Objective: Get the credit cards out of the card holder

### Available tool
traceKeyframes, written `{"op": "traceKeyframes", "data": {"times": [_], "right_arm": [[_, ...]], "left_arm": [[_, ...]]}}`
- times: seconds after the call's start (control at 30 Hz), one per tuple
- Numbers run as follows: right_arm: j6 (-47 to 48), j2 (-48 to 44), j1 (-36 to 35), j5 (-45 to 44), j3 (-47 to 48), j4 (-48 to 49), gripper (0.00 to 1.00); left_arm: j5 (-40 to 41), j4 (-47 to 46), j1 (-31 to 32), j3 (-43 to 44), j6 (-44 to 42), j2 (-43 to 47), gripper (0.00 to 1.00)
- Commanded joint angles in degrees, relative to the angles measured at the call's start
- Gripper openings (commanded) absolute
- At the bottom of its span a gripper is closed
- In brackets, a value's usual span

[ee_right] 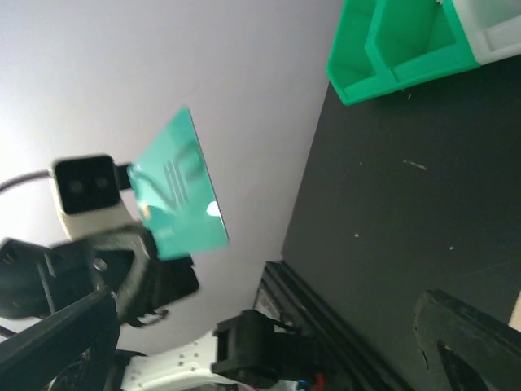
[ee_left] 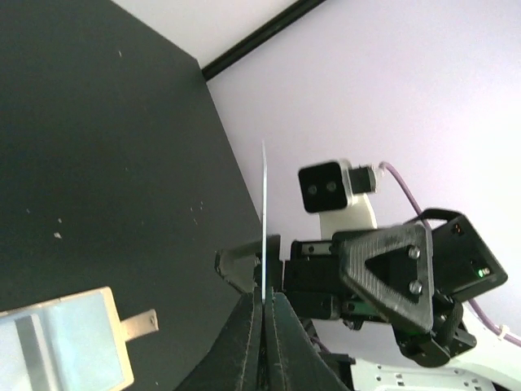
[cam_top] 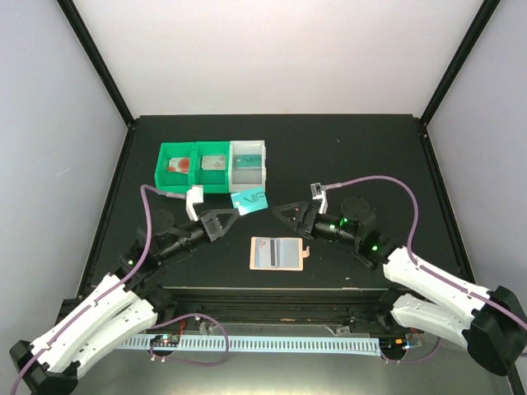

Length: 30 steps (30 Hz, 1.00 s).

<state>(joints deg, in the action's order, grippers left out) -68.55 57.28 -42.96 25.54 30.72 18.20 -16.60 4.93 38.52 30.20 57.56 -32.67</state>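
Nearest you, the holder (cam_top: 276,253) lies open and flat on the matte black tabletop (cam_top: 370,156), approx. centred between the two arms. It's a tan-peach rectangle, blue-grey pockets up, w/ a small tab (cam_top: 305,252) sticking out of its right side. There's bare tabletop on all sides, and its front edge sits near the tabletop's near edge.

Just beyond, the L tool (cam_top: 235,211) is clamped on the teal card (cam_top: 249,201), a thin glossy plastic rectangle w/ dark lettering, held by one end clear of the tabletop. In the L wrist view it's edge-on, a hairline between the black fingers (ee_left: 244,342). The R tool (cam_top: 280,212) faces it from the right, jaws spread wide w/ nothing in them, a small gap from the card.

Farther back, left of centre, is a green bin (cam_top: 162,160) of hard plastic w/ two compartments: pink card (cam_top: 177,165) in the left, grey card (cam_top: 214,163) in the right. A white bin (cam_top: 265,160) butts against its right side. Open tabletop runs right of the bins and behind them to the back edge.
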Motion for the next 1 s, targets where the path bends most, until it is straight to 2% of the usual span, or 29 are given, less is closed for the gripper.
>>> {"op": "traceKeyframes", "data": {"times": [0.0, 0.13, 0.37, 0.47, 0.73, 0.97], "right_arm": [[9.8, -3.8, 0.2, -1.5, 0.2, -10.0, 1.00], [14.4, -6.8, 0.3, -3.4, 1.0, -16.1, 1.00], [18.6, -10.7, 0.2, -5.2, 1.6, -20.5, 1.00], [19.5, -11.3, 0.2, -5.7, 1.5, -21.9, 1.00], [20.6, -12.1, 0.2, -5.7, 1.4, -25.0, 1.00], [21.6, -14.5, 0.3, -8.7, 1.6, -28.4, 1.00]], "left_arm": [[0.7, 7.8, -2.4, 6.7, -7.3, -1.8, 0.02], [-2.1, 11.6, -6.1, 9.9, -9.9, -5.3, 0.02], [-11.0, 14.5, -16.5, 14.6, -15.9, -14.9, 0.01], [-12.4, 15.8, -20.0, 18.0, -19.0, -20.3, 0.02], [-12.6, 19.1, -24.6, 30.3, -27.2, -40.0, 0.02], [-10.4, 21.0, -25.8, 42.8, -30.3, -57.9, 0.02]]}}
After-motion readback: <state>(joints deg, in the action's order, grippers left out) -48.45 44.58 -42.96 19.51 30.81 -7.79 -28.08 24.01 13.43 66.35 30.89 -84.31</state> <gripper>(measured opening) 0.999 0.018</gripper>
